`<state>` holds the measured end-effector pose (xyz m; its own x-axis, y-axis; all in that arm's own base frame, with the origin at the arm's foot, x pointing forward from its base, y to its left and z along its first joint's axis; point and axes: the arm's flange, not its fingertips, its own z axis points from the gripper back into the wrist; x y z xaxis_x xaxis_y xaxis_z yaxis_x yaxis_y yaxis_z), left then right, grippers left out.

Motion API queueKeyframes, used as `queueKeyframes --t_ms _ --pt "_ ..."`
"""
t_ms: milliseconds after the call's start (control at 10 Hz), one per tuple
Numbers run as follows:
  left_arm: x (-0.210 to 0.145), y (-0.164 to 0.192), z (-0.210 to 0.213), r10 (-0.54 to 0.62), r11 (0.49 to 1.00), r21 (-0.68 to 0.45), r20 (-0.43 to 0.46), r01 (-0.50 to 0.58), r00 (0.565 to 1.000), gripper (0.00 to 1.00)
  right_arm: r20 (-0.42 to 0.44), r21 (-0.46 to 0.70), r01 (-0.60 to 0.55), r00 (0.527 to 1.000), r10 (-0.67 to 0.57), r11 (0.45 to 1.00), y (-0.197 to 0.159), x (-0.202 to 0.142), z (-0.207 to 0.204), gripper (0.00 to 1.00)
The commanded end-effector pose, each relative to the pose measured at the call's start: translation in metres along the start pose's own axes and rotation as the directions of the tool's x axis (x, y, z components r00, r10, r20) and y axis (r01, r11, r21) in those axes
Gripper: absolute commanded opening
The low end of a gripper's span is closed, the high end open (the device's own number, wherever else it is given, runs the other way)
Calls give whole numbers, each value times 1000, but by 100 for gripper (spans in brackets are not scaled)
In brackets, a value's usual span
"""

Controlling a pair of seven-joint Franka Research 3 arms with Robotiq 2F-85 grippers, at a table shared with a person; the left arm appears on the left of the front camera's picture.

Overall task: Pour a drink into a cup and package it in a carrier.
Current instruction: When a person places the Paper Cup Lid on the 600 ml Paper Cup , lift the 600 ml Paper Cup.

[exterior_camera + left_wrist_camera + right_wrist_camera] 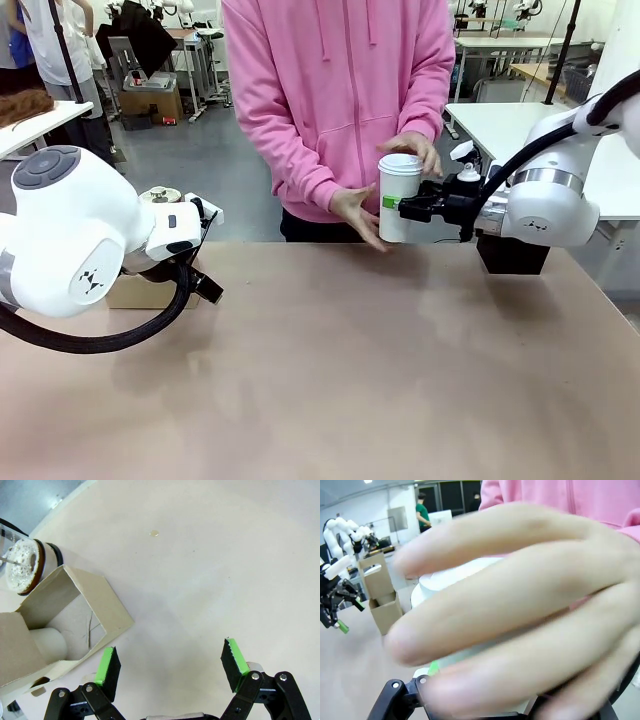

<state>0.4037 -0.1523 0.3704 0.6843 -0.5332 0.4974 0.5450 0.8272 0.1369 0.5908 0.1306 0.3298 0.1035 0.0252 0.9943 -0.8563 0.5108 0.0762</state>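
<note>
Right fingers clenched on the lidded cup, over the far edge of the worktop, between the person's hands. Left fingers released beside the carrier. Advise keeping the cup level while hands are near.

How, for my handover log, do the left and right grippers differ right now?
The left gripper is open and empty; the right gripper is shut on the cup. The left gripper points down at the table beside the carrier; the right gripper reaches sideways above the far edge, where the person's hands are at the cup. Both have black fingers with green pads.
</note>
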Motion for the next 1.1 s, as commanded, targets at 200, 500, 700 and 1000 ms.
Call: queueKeyframes --t_ms 200,500,700,1000 --pt "0 0 0 1 1000 -2 1 -1 1000 100 17 1 -16 1000 16 1000 1 6 -1 80" --pt "0 0 0 1 1000 -2 1 -1 1000 100 17 1 -16 1000 16 1000 1 6 -1 80" --pt "0 0 0 1 1000 -2 1 -1 1000 100 17 1 -16 1000 16 1000 1 6 -1 80" --pt "0 0 0 1 1000 -2 1 -1 1000 100 0 0 0 1000 0 1000 0 0 0 80"
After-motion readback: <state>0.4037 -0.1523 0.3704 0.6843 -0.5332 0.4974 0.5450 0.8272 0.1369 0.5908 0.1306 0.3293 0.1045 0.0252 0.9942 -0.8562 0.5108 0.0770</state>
